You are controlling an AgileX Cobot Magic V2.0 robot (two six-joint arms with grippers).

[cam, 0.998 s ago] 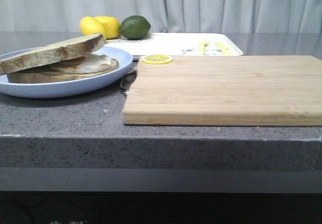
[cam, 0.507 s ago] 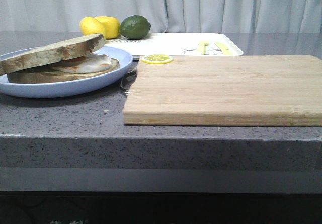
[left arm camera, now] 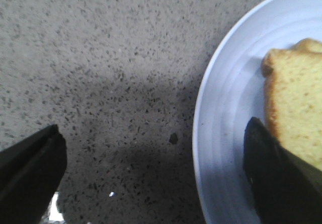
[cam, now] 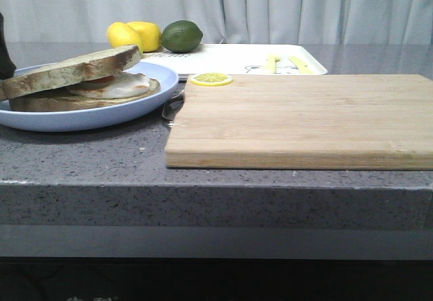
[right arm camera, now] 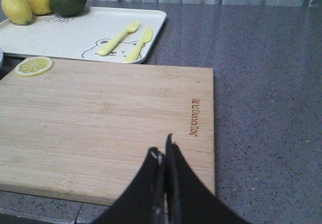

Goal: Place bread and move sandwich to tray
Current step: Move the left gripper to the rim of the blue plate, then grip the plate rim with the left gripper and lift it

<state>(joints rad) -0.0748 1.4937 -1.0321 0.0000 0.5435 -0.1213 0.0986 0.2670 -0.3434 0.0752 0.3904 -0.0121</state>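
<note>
The sandwich (cam: 118, 86), with a white fried egg on a lower slice, lies on the pale blue plate (cam: 135, 108) at the left. The plain bread (cam: 74, 71) rests tilted on top of it. My left gripper (left arm camera: 151, 128) is open and straddles the plate's rim (left arm camera: 211, 133): one finger (left arm camera: 274, 173) is over the plate beside the bread (left arm camera: 297, 108), the other (left arm camera: 30, 168) is over the counter. It shows as a dark shape at the front view's left edge (cam: 4, 47). My right gripper (right arm camera: 163, 146) is shut and empty over the cutting board (right arm camera: 100, 118). The white tray (cam: 237, 59) lies behind.
The wooden cutting board (cam: 304, 118) fills the middle and right. A lemon slice (cam: 210, 79) lies at its far left corner. Two lemons (cam: 134, 36) and a lime (cam: 181, 36) sit at the tray's far left; a yellow fork (right arm camera: 118, 39) and knife (right arm camera: 138, 44) lie on the tray (right arm camera: 75, 32).
A dark part of my left gripper has come into the front view at the far left edge, beside the plate. Nothing else has moved.
</note>
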